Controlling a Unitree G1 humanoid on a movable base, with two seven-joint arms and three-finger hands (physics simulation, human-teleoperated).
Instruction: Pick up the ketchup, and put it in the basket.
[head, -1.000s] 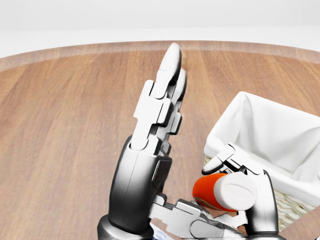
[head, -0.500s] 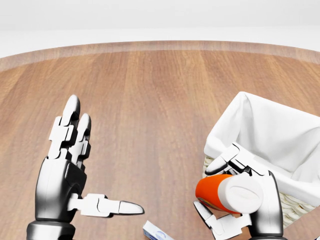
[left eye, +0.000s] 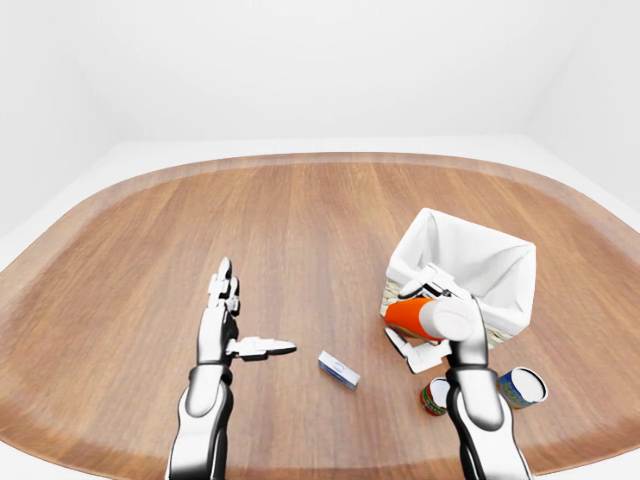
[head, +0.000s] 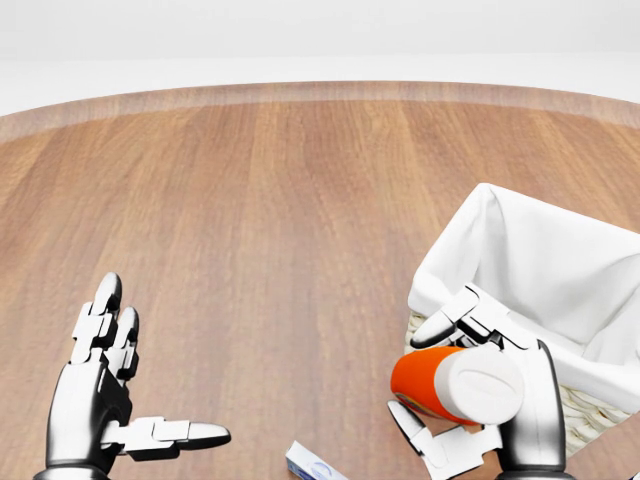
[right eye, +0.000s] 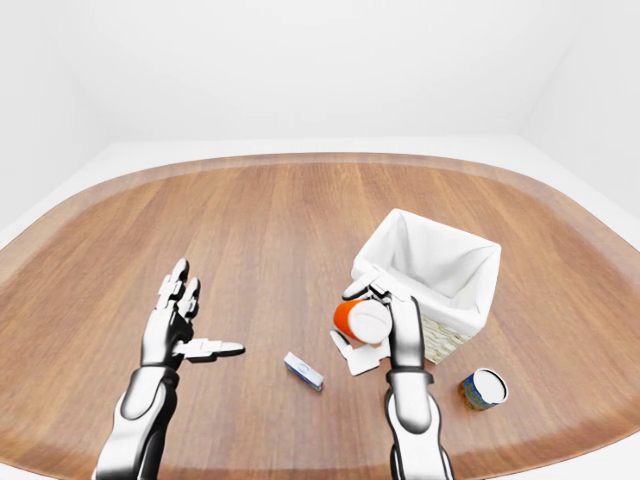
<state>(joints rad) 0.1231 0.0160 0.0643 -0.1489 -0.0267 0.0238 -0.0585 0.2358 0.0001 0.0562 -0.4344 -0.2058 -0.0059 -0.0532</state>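
A broad oval table of striped brown wood (left eye: 300, 230) with a paler rim fills a plain white room. At lower right of the left-eye view, the right hand (head: 480, 395) grips the orange-red ketchup bottle with its flat white cap (head: 455, 385), held on its side just beside the woven basket lined with white cloth (left eye: 470, 265). At lower left the left hand (head: 110, 395) stands spread and empty. Between them lies a small white-and-blue box (left eye: 339, 369); two round tins (left eye: 522, 387) sit by the table's near edge.

Ketchup (head: 450, 385): orange-red, white-capped, lying sideways, just beside white-lined wicker basket (head: 560, 270).
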